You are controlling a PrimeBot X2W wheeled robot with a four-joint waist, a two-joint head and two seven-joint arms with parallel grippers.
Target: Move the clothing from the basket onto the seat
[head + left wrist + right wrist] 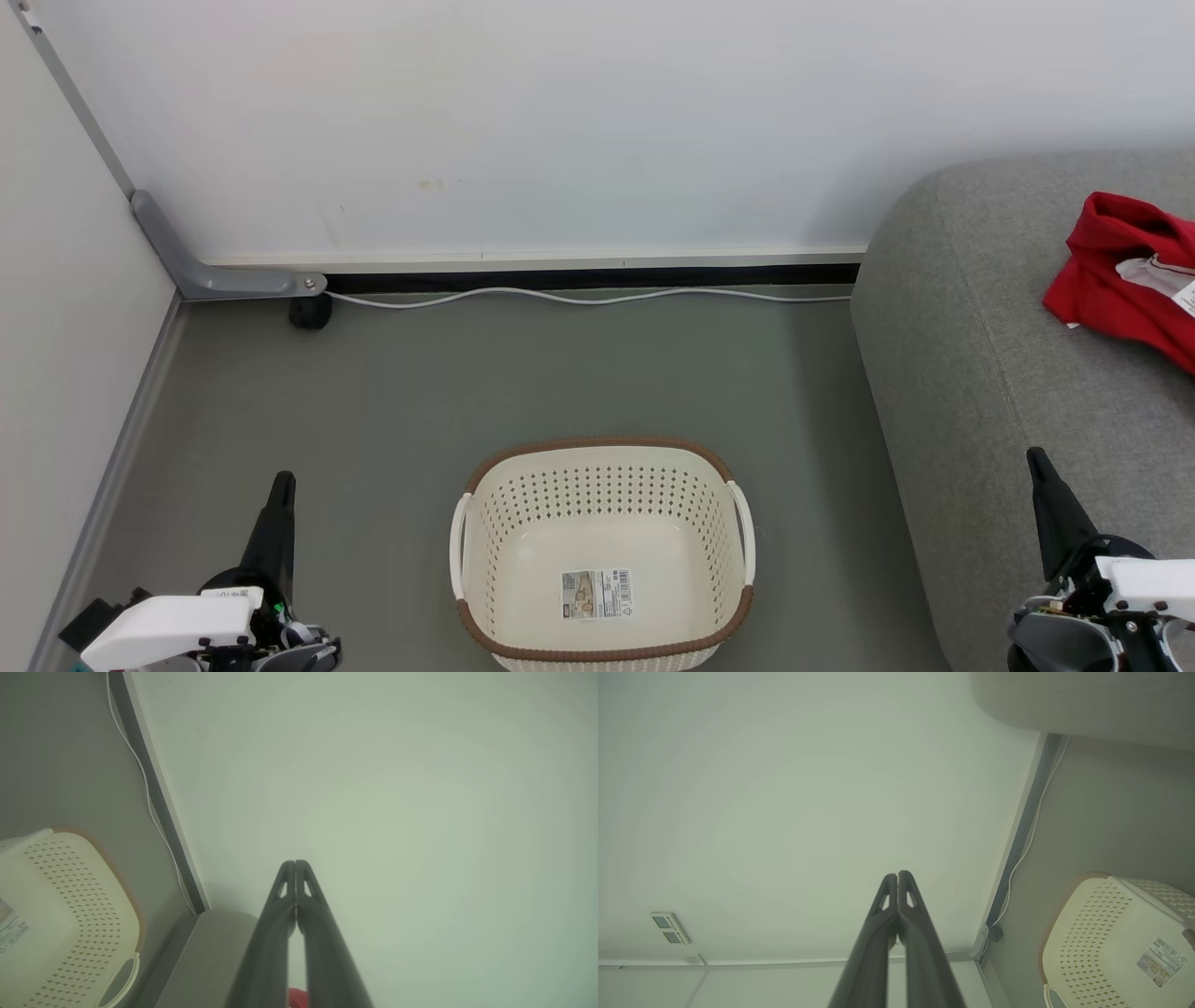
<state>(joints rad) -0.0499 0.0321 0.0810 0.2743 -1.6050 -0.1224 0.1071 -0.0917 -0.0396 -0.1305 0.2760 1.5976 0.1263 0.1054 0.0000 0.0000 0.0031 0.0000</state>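
Note:
The red clothing lies crumpled on the light grey seat at the right edge of the head view; a sliver of the clothing peeks between the fingers in the left wrist view. The cream basket stands on the floor at the bottom centre, holding nothing but its paper label; it also appears as the basket and the basket in the wrist views. My left gripper is shut and empty left of the basket. My right gripper is shut and empty over the seat's front.
A white wall runs across the back with a dark baseboard and a white cable along the floor. A grey bracket sits in the left corner beside a side wall. Grey floor surrounds the basket.

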